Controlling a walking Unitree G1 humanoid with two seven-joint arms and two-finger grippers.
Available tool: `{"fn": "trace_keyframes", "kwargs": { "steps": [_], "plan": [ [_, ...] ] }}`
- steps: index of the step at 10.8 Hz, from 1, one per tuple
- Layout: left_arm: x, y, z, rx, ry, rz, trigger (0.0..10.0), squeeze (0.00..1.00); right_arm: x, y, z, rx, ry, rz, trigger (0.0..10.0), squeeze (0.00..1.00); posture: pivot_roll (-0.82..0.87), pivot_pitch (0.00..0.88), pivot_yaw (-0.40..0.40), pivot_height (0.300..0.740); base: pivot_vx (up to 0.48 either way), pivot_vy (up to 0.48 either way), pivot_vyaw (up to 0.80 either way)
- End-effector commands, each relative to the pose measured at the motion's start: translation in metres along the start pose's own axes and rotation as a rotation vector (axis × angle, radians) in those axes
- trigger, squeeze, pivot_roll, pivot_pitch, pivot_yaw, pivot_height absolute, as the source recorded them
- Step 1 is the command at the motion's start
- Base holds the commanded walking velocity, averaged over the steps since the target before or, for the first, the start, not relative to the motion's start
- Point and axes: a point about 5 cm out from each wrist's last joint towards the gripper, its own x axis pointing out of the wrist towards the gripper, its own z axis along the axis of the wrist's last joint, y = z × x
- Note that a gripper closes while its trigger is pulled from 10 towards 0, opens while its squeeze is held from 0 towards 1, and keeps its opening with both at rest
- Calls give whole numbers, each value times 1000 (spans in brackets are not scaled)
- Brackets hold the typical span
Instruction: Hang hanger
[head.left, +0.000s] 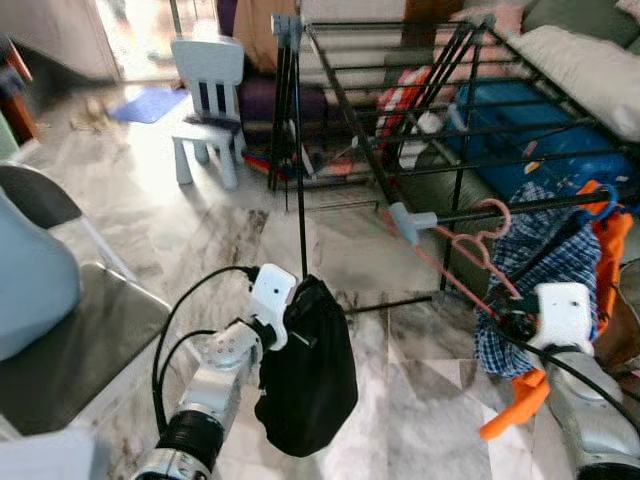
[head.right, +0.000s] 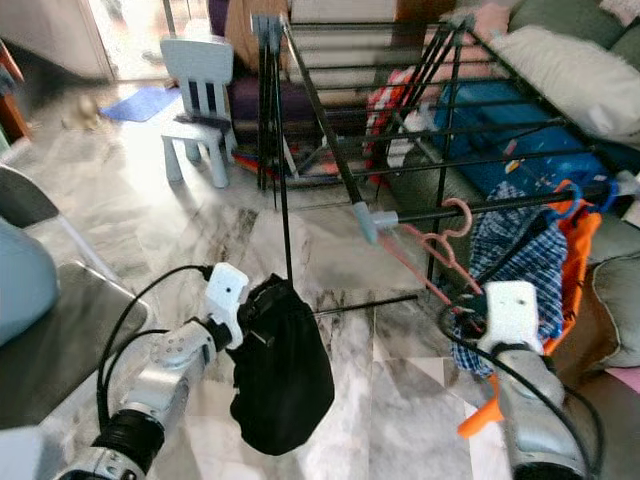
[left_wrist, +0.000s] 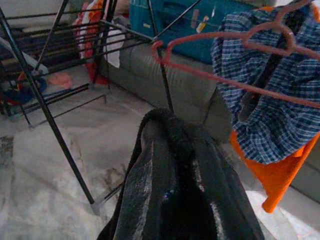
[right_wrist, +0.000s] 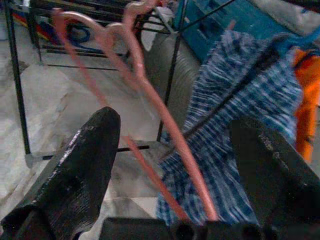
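Observation:
A pink hanger (head.left: 470, 250) has its hook over the near top rail of the black drying rack (head.left: 420, 130). Its body slants down between the fingers of my right gripper (right_wrist: 175, 125). Those fingers (right_wrist: 85, 155) stand wide apart on either side of the pink wire, open. Just behind hangs a blue checked shirt (head.left: 560, 260) over an orange garment (head.left: 612, 245). My left gripper (head.left: 298, 312) is lower left of the rack and shut on a black garment (head.left: 310, 390). The garment hangs down from the gripper's fingers.
A white child's chair (head.left: 210, 100) stands at the back left. A grey chair (head.left: 70, 330) is close on my left. Blue boxes (head.left: 520, 120) and clothes lie under the rack, with a sofa cushion (head.left: 590, 60) behind. Marble floor (head.left: 400, 380) lies ahead.

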Motion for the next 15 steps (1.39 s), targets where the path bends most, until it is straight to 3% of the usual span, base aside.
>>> {"fn": "trace_keyframes", "kwargs": {
  "steps": [1, 4, 9, 12, 14, 15],
  "plan": [
    [3, -1, 9, 10, -37, -7, 10000, 0, 0, 0, 4, -10, -8, 0, 10000, 0, 43, 0, -60, 740, 296, 0, 0],
    [3, -2, 7, 13, -24, -4, 10000, 0, -1, -8, 4, -18, 1, -48, 10000, 0, 39, 0, -59, 740, 89, 0, 0],
    [3, -4, 6, 5, -19, -3, 10000, 0, 2, -2, 3, -10, 17, -7, 10000, 0, 39, 0, -63, 740, 0, 0, 0],
    [3, -4, 5, 14, -12, -4, 10000, 0, 15, 22, 15, 34, -7, 68, 10000, 0, 38, 0, -59, 740, 0, 0, 0],
    [3, -4, 5, 18, -6, -4, 10000, 0, 20, 51, 10, 147, 35, 180, 10000, 0, 48, 0, -62, 740, 0, 0, 0],
    [2, -4, 4, 22, 1, -4, 10000, 0, 21, 61, 6, 160, 62, 229, 10000, 0, 51, 0, -62, 740, 0, 0, 0]
  ]
}}
